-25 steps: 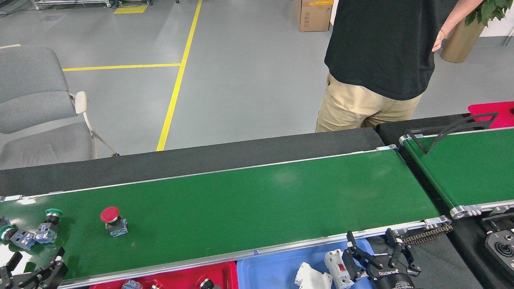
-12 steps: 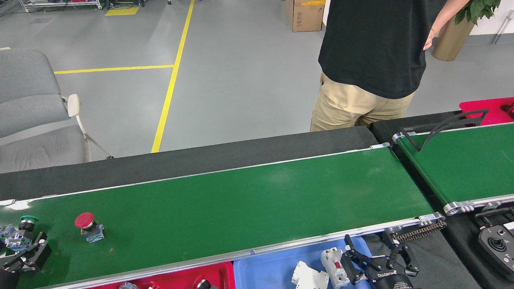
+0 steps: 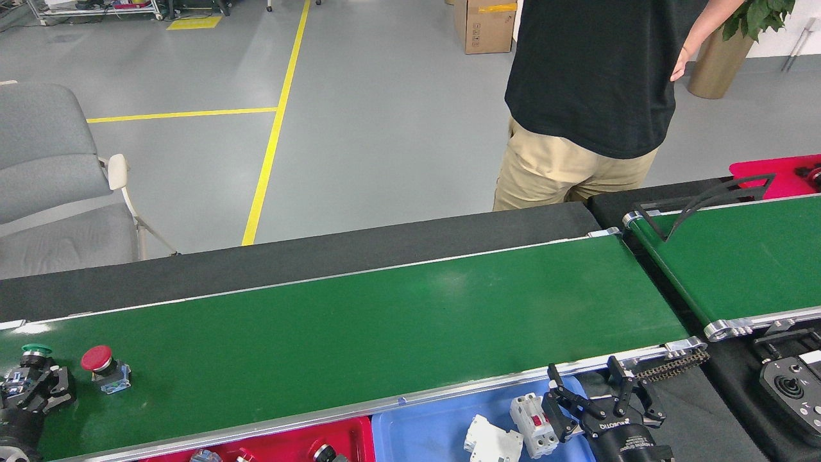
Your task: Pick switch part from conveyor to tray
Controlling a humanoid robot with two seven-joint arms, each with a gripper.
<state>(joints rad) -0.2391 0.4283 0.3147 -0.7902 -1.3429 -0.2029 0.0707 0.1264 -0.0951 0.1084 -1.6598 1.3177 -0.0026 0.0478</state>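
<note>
Left gripper [image 3: 32,388] at the left end of the long glossy green conveyor [image 3: 385,321], jaws closed around a green-capped switch part [image 3: 29,359]; not lifted yet; red mushroom-button switch [image 3: 102,369] just beside, untouched; red plastic tray [image 3: 282,446] below near edge; right gripper [image 3: 593,401] jaws open, empty.

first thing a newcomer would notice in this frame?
Probably the long green conveyor, nearly bare, with a red-capped switch part and a green-capped one at its far left, beside the left pincer. Next, the person in a black shirt behind the belt. The right pincer hangs open over the blue tray.
</note>
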